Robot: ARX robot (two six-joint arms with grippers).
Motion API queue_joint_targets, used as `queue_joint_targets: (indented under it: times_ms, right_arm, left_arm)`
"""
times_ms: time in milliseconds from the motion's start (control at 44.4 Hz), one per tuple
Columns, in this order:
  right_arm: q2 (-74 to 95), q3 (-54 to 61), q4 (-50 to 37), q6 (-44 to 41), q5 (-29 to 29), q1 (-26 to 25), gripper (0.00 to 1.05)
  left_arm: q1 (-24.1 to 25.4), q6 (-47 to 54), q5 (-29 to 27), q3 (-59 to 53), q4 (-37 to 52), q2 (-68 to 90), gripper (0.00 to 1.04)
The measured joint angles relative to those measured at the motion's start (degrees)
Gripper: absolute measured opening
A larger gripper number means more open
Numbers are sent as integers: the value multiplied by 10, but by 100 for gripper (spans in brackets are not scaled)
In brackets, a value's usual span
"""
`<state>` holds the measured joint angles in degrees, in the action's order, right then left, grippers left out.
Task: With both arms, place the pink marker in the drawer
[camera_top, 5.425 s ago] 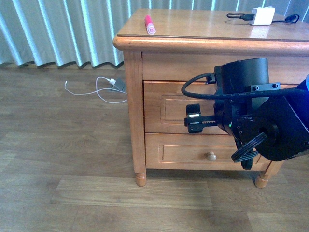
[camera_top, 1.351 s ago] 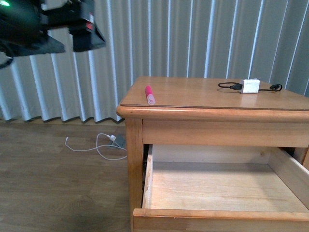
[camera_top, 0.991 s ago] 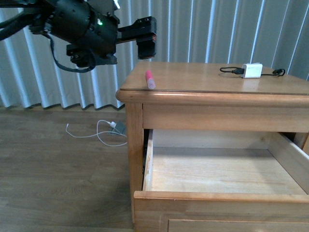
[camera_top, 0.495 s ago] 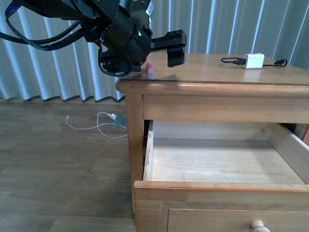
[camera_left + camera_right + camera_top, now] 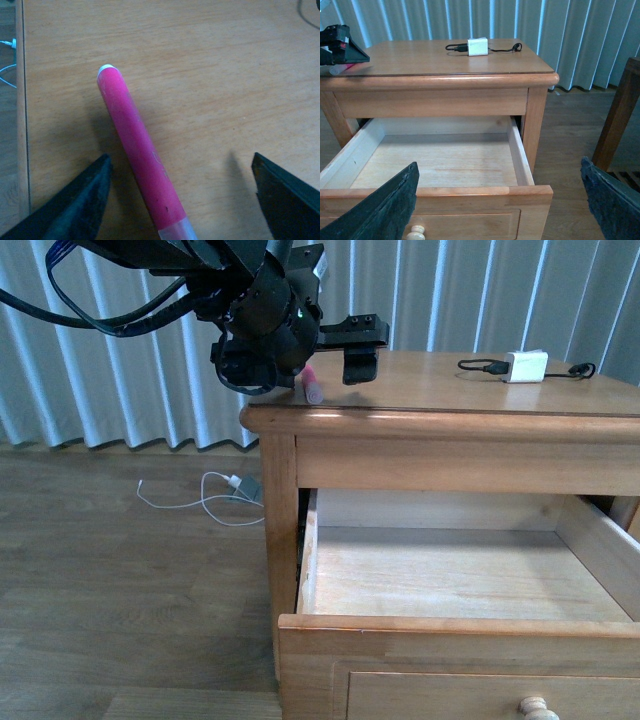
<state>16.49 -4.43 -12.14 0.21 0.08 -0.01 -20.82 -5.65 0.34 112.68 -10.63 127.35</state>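
Pink marker (image 5: 142,160) lies by cabinet top's (image 5: 450,395) front-left corner, between my left gripper's (image 5: 180,160) wide-spread fingers (image 5: 75,205), not gripped. Drawer (image 5: 440,638) open below. Right gripper (image 5: 498,172) wide too, holding nothing.

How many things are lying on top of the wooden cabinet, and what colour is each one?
pink marker: 1
white charger block: 1
black cable: 1
Total: 3
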Motion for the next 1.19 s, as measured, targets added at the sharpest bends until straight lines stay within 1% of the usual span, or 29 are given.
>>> queue_joint_targets:
  times_ms: [158, 225, 315, 360, 383, 428, 563, 720, 833, 968, 1126, 1193]
  right_arm:
    - [0, 0, 0, 0, 0, 0, 96]
    - [0, 0, 0, 0, 0, 0, 96]
    - [0, 0, 0, 0, 0, 0, 96]
    - [0, 0, 0, 0, 0, 0, 96]
    - [0, 0, 0, 0, 0, 0, 96]
    - [0, 0, 0, 0, 0, 0, 96]
    - [0, 0, 0, 0, 0, 0, 96]
    - [0, 0, 0, 0, 0, 0, 96]
    - [0, 0, 0, 0, 0, 0, 96]
    - [0, 0, 0, 0, 0, 0, 96]
    - [0, 0, 0, 0, 0, 0, 96]
    - [0, 0, 0, 0, 0, 0, 96]
  left_arm:
    - [2, 7, -2, 4, -2, 4, 54]
    - [3, 7, -2, 4, -1, 4, 43]
    - [5, 7, 1, 3, 0, 4, 32]
    - [5, 7, 2, 2, 1, 4, 25]
    - [6, 7, 3, 1, 2, 4, 20]
    - [7, 6, 9, -1, 7, 4, 15]
    - [13, 6, 26, -35, 32, -14, 14]
    - [23, 9, 69, -97, 65, -55, 14]
    - [31, 20, 125, -162, 91, -106, 14]
    - [33, 45, 176, -235, 115, -164, 14]
    - [24, 80, 236, -310, 128, -216, 14]
    - [16, 103, 275, -336, 125, -229, 14]
